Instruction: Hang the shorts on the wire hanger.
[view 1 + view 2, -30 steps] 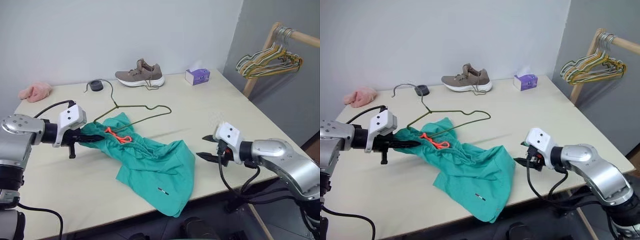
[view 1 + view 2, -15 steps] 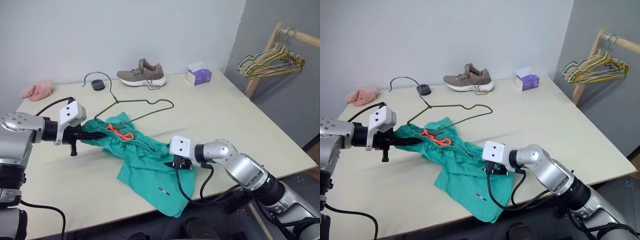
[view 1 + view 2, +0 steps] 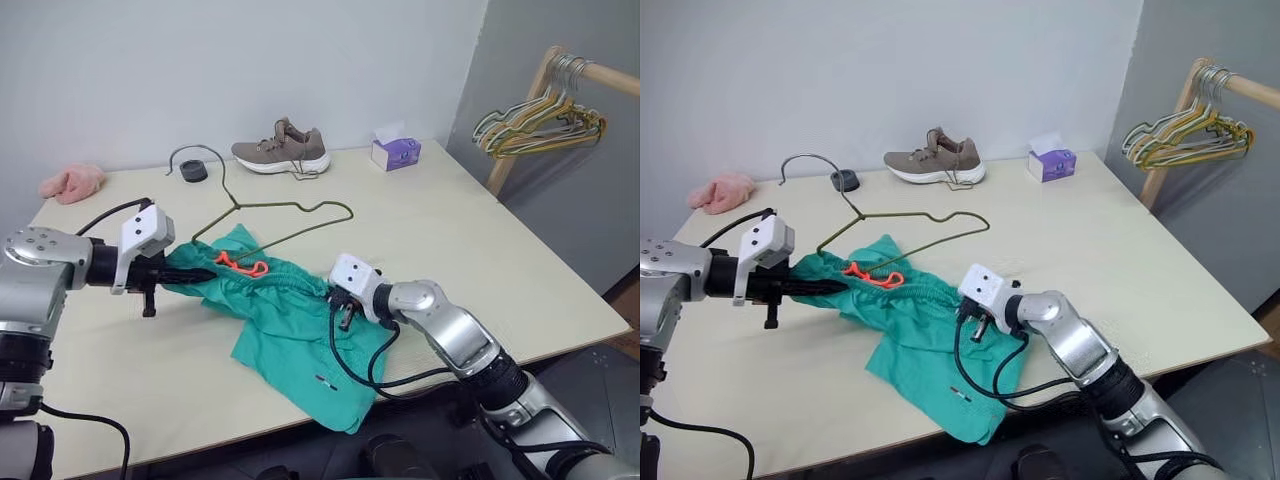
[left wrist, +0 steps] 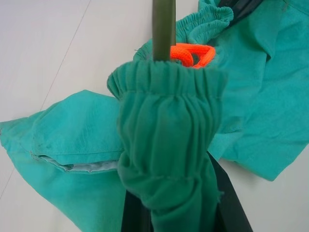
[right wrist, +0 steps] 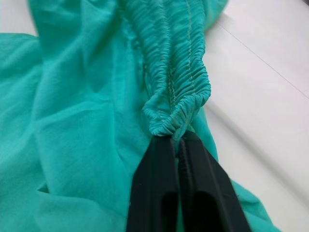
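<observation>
The teal-green shorts lie crumpled in the middle of the table, an orange cord showing at the waistband. The thin dark wire hanger lies just behind them, its hook toward the wall. One end of its wire runs into the bunched waistband at my left gripper. My left gripper is shut on the waistband's left end, the fabric draped over its fingers. My right gripper is shut on the gathered waistband further right, its black fingers pressed together.
At the back of the table stand a brown shoe, a purple tissue box and a small black disc. A pink cloth lies at the far left. A wooden rack with coloured hangers stands beyond the right edge.
My right gripper has swung left from the table's right side onto the shorts and shut on the waistband. The left gripper has kept its hold and place.
</observation>
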`<state>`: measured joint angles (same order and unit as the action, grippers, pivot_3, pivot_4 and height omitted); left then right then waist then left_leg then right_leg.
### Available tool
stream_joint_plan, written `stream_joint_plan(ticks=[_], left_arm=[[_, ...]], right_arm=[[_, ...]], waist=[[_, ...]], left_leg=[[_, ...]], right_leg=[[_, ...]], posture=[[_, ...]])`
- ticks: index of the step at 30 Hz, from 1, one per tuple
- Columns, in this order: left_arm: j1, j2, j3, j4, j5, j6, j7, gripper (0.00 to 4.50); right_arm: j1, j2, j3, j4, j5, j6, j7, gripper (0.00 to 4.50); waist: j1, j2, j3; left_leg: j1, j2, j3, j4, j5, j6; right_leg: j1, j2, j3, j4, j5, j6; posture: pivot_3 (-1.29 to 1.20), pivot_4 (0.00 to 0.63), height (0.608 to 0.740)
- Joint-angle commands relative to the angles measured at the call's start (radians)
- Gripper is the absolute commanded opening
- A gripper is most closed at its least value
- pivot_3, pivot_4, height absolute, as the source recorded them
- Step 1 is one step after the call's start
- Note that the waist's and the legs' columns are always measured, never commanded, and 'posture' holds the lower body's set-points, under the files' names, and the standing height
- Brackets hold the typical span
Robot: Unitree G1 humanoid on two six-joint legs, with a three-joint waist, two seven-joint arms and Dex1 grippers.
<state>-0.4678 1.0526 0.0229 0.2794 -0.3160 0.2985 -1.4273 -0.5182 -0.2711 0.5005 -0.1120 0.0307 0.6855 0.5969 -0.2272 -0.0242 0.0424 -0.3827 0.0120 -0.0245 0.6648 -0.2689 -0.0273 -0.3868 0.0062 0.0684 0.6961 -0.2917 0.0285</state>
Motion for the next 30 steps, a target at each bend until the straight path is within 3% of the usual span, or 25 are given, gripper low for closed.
stream_joint_plan(ticks=[1,7,13,30], left_arm=[[-0.002,0.005,0.058,-0.045,-0.047,0.029,-0.001,0.0],[0.023,0.044,0.091,-0.11,-0.122,0.13,-0.049,0.0],[0.056,0.117,0.073,-0.12,-0.102,0.102,-0.126,0.0],[-0.014,0.159,-0.009,0.033,0.019,-0.063,-0.174,0.0]], right_arm=[[0.0,0.021,-0.118,-0.005,0.041,0.011,-0.03,0.03],[-0.009,0.02,-0.327,0.023,0.155,0.122,-0.035,0.03],[0.0,-0.06,-0.442,0.0,0.267,0.233,0.009,0.03],[0.009,-0.161,-0.48,-0.108,0.39,0.299,-0.04,0.03]], waist=[[0.0,0.0,0.0],[0.001,0.0,0.0],[0.0,0.001,0.001],[0.002,0.001,0.001]], left_leg=[[0.0,0.0,0.0,0.0,0.0,0.0],[0.0,0.0,0.0,0.0,0.0,0.0],[0.0,0.0,0.0,-0.001,0.0,0.0],[0.0,0.0,0.001,-0.001,0.0,0.0]], right_leg=[[0.0,0.0,0.0,0.0,0.0,0.0],[0.0,0.0,0.0,0.0,0.0,0.0],[0.0,0.0,0.0,0.0,0.0,0.0],[0.0,0.001,0.001,0.0,-0.003,0.003]], posture=[[-0.2,0.0,0.74],[-0.2,0.0,0.74],[-0.2,0.0,0.74],[-0.21,0.0,0.74]])
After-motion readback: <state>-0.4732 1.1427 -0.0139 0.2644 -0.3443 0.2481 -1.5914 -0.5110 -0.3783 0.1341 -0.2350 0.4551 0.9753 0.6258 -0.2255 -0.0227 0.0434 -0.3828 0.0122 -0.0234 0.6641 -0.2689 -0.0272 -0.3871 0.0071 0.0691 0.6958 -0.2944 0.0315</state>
